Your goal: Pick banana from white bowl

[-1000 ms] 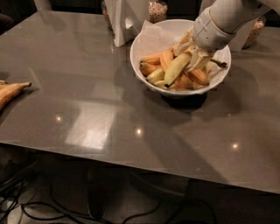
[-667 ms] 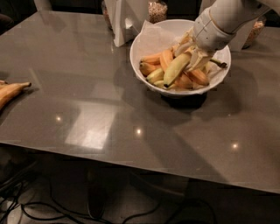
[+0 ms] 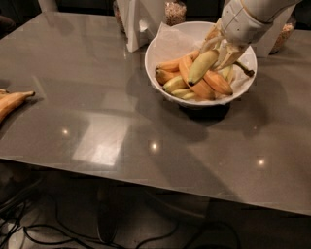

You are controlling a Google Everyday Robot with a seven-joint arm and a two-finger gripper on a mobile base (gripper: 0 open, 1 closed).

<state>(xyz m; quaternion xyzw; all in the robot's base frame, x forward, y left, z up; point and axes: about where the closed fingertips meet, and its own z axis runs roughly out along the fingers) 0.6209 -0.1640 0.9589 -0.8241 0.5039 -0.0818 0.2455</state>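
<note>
Camera view: my gripper (image 3: pixel 221 51) is down inside the white bowl (image 3: pixel 149 63), its jaws closed on the upper end of the banana (image 3: pixel 201 65).

From my seat the pale greenish banana sits tilted, dark end pointing down-left, lying above the shorter orange-yellow bananas (image 3: pixel 214 82) piled in the bowl; I think its upper end is pinched between the jaws, though the arm partly hides the contact. Crumpled white paper (image 3: pixel 170 41) lines the bowl's far-left wall. The bowl stands on the far right part of the grey table (image 3: pixel 146 126), just beside a white container (image 3: pixel 133 24) and a jar (image 3: pixel 175 10) behind. A lone yellow banana (image 3: pixel 12 101) lies at the table's left edge, well apart.
</note>
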